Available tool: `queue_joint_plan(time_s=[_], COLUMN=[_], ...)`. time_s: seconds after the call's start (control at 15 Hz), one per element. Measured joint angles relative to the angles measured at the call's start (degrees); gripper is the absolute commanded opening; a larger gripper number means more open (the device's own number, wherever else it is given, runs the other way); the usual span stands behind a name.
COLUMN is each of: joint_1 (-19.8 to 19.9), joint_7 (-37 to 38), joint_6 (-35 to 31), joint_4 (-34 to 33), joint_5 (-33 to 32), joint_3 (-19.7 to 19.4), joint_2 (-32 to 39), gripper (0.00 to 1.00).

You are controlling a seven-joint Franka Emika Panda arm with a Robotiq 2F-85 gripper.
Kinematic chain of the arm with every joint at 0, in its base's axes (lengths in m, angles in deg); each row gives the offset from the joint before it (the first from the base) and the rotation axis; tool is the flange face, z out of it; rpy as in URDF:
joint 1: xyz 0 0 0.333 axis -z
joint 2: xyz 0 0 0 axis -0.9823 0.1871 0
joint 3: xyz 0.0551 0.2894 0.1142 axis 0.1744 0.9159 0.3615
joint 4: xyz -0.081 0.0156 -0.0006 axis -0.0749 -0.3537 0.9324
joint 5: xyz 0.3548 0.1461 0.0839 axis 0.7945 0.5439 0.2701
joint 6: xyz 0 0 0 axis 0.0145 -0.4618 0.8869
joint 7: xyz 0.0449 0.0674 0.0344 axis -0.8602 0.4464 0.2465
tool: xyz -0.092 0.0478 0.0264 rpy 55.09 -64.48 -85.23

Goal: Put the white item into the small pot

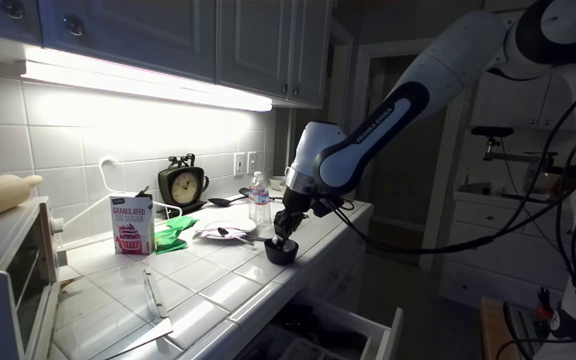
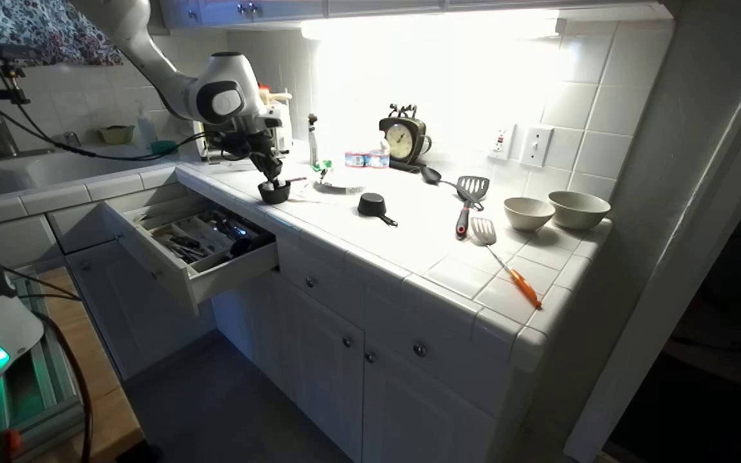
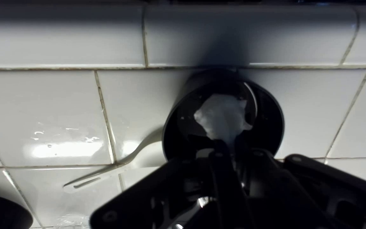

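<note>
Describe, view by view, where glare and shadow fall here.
In both exterior views, the under-cabinet light burns out part of the wall; in an exterior view, the bottles wash out around their labels; in the wrist view, glare streaks a tile, and a shadow lies beside the small pot.

The small pot is black, the white item within its rim greyish in shade, the pincer black too. Under the pot, the countertop is white tile lined with brownish grout. Well apart from the pot, the sugar box is white with pink print, the packet green, the spatula handle orange, and the curtain flowered in red and blue.
</note>
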Motion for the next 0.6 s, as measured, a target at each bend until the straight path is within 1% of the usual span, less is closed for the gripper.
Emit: queue_joint_plan(time_s=[0.6], joint_1=[0.14], joint_7=[0.00], joint_6=[-0.18], joint_4=[-0.09], joint_5=[0.37], joint_3=[-0.04], joint_2=[-0.51], gripper=[0.02])
